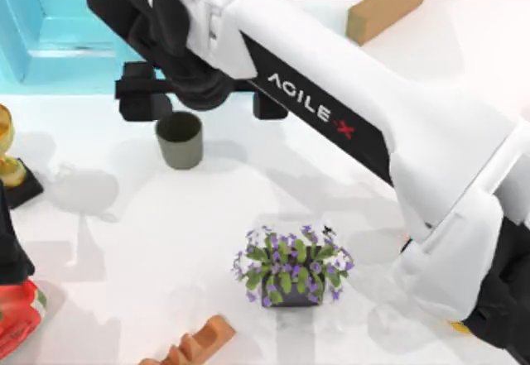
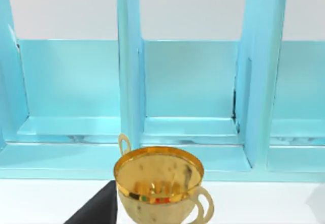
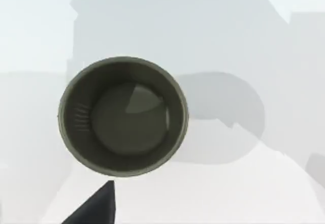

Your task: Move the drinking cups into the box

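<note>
Here, the right arm is stretched from the table's lower right across to its upper left, and the right gripper is held just above and beside the olive-grey cup; its dark fingers are seen spread wide apart along a black bar, with nothing clamped between them. The olive-grey cup is stood upright on the white table, just in front of the turquoise box, not inside it; in the right wrist view the cup is looked down into from above, its round mouth open and its inside bare. The box is set at the table's upper left, and in the left wrist view its upright dividers are shown splitting it into compartments. A gold trophy cup is placed near the box front at the table's left edge; a potted purple-flowered plant is stood near the table's lower middle; a brown block is laid at the top, right of the box. Whether the left gripper is apart or together cannot be told.
</note>
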Controlling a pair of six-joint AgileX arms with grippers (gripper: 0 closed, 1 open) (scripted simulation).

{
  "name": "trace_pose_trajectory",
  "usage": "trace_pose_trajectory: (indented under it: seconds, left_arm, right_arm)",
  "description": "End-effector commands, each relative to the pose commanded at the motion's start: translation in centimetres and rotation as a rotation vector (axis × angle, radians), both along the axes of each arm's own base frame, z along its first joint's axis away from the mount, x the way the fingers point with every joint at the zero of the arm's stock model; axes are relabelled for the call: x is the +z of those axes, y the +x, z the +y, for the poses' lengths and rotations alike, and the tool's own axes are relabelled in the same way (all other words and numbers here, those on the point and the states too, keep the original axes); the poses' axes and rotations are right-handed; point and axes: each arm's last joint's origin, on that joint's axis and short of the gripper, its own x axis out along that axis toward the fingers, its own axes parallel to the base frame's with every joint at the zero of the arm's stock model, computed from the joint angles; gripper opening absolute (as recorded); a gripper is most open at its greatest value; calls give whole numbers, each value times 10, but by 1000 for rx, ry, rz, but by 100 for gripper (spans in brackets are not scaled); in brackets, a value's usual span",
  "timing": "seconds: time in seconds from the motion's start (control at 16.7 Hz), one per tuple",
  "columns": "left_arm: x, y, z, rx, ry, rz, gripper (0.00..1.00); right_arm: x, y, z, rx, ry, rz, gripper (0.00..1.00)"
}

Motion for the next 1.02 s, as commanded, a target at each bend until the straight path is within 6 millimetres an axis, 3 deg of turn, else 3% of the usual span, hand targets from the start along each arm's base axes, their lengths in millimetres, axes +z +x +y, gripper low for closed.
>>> trace_pose_trajectory:
  seconds: [0.12,0.48,0.84,1.02]
  left_arm:
    - [0,0,0,0,0,0,100]
    - [0,0,0,0,0,0,100]
    - [0,0,0,0,0,0,100]
    - [0,0,0,0,0,0,100]
  right_arm:
    - [-5,-10,14,1,22,-19,100]
    - [-12,-6,14,0,21,-16,100]
    - [-80,30,15,0,22,-19,100]
    - [-92,36,14,1,22,-20,100]
